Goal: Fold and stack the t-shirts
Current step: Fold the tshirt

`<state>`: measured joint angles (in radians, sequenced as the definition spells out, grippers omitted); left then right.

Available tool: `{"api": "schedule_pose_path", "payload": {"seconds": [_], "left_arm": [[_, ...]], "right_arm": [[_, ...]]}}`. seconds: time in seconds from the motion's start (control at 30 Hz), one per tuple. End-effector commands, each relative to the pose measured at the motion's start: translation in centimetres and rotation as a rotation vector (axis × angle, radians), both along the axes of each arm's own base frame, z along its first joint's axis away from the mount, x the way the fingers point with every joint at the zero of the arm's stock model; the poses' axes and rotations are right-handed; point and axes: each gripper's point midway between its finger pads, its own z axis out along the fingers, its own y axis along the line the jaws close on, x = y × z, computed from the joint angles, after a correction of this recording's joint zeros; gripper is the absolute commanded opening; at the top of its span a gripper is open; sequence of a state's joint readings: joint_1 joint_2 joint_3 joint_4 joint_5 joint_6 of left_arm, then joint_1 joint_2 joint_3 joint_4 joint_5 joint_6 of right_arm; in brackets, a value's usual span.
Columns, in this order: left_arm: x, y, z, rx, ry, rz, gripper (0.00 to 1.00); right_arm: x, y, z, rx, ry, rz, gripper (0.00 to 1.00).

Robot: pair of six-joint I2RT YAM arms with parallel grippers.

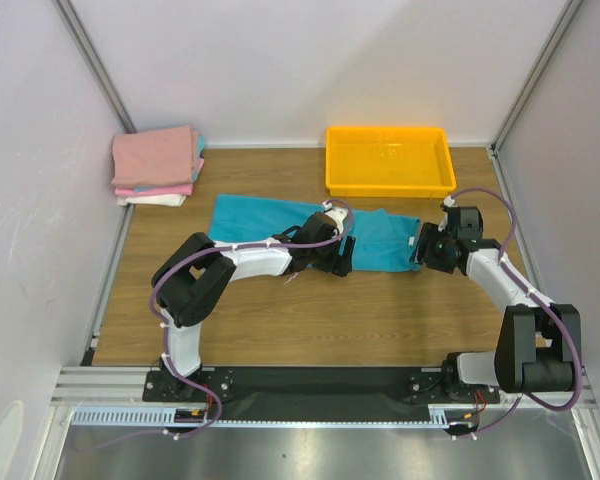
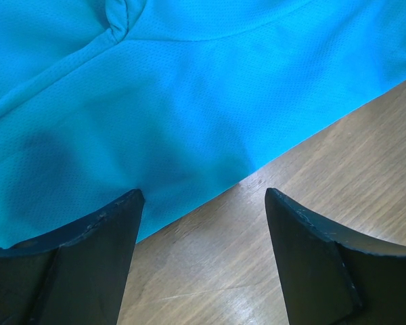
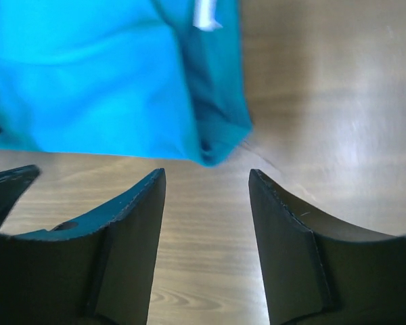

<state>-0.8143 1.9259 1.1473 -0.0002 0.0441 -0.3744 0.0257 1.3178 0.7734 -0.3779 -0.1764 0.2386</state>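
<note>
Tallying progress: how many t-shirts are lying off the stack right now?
1: the teal t-shirt lies stretched out mid-table. The others sit in the folded stack at the back left corner, whose layers may hide more.

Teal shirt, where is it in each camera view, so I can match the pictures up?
Top external: the shirt lies spread across mid-table, just below the yellow tray in the picture.
Left wrist: it fills the upper left, its edge running diagonally.
Right wrist: upper left, a corner reaching toward the centre.
Shared landmark: the wood table, bare beside the shirt's edge in all three.
</note>
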Motion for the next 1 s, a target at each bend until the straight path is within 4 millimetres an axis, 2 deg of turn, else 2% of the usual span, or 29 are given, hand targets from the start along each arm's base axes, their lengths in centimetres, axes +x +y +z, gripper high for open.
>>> {"api": "schedule_pose_path", "payload": {"seconds": [0.0, 0.1, 0.2, 0.23, 0.27, 0.3, 0.57, 0.63, 0.83, 0.97], "left_arm": [[-1.1, 1.4, -1.6, 0.076, 0.063, 0.021, 0.80], [-1.1, 1.4, -1.6, 0.075, 0.066, 0.027, 0.80], [-1.1, 1.3, -1.6, 0.072, 0.066, 0.032, 0.80], [-1.0, 1.3, -1.6, 0.069, 0.067, 0.034, 0.80], [-0.9, 1.2, -1.5, 0.066, 0.066, 0.035, 0.80], [-0.9, 1.2, -1.5, 0.065, 0.065, 0.035, 0.80], [-0.9, 1.2, -1.5, 0.066, 0.064, 0.038, 0.80], [-0.9, 1.2, -1.5, 0.066, 0.064, 0.038, 0.80], [-0.9, 1.3, -1.5, 0.070, 0.061, 0.037, 0.80], [-0.8, 1.3, -1.5, 0.072, 0.057, 0.035, 0.80]], "right_arm": [[-0.7, -1.4, -0.3, -0.028, 0.038, -0.131, 0.58], [-1.8, -2.0, -1.1, 0.037, 0.139, -0.331, 0.59], [-2.2, 0.0, -1.4, 0.231, 0.165, -0.485, 0.59], [-1.3, 0.7, -0.9, 0.303, 0.120, -0.500, 0.59], [-1.9, 1.1, -1.9, 0.366, 0.149, -0.576, 0.59], [-1.8, 1.3, -1.6, 0.399, 0.133, -0.592, 0.58], [-1.0, 0.4, -1.7, 0.436, 0.083, -0.702, 0.54], [-0.6, -0.5, -1.4, 0.459, 0.051, -0.749, 0.52], [-0.8, -1.6, -2.3, 0.471, 0.040, -0.836, 0.41], [-0.5, -1.0, -3.1, 0.519, 0.068, -0.828, 0.39]]}}
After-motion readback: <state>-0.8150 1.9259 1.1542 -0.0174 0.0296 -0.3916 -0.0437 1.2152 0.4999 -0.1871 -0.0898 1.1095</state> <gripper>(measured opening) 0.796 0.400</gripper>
